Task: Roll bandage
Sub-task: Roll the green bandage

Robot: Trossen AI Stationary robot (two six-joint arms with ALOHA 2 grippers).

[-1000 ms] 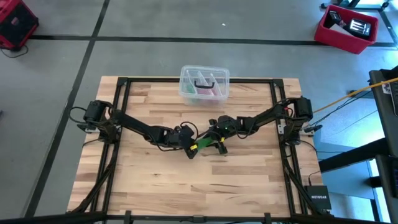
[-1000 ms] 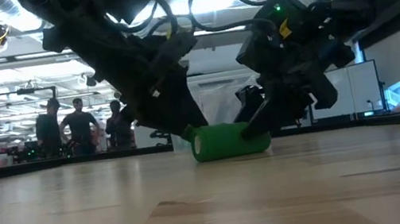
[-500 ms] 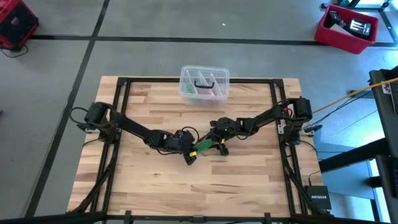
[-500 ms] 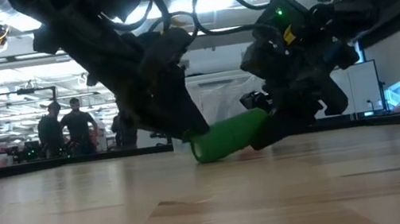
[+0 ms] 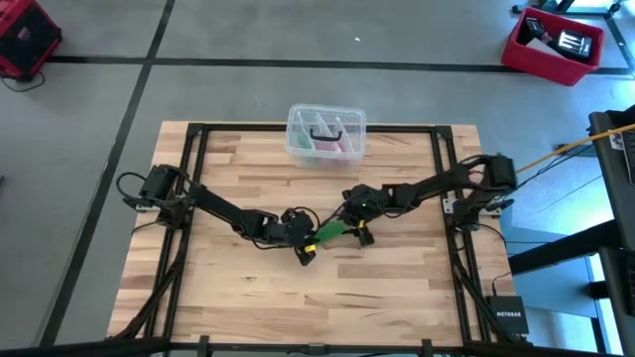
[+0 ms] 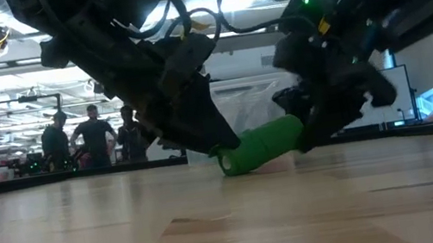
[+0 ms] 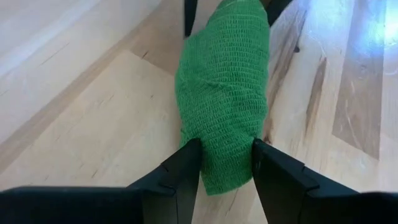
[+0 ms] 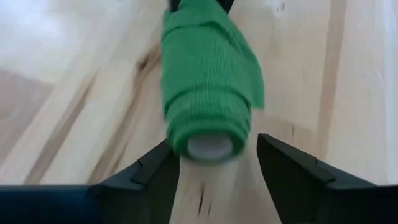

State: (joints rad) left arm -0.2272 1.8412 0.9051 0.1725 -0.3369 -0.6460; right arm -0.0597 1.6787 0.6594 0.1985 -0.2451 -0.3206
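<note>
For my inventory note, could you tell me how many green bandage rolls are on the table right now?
1: the bandage lies mid-table, tilted, held at one end by the left gripper and at the other by the right gripper. Contents of the clear box are unclear.

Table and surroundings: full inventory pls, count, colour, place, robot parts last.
bandage: 1, bright green, rolled into a cylinder, mid-table, one end tilted up off the wood, held at both ends.
plastic box: 1, clear, pink and green items inside, far edge of the table at its middle.
table: 1, light wood with a black frame.
red bin: 1, on the floor, beyond the table's far right corner; a red and black device at far left.
people: about three, dark figures, in the room behind the table.
left gripper: 1, dark, closed on the bandage's lower end.
right gripper: 1, dark, its fingers on either side of the raised end.
</note>
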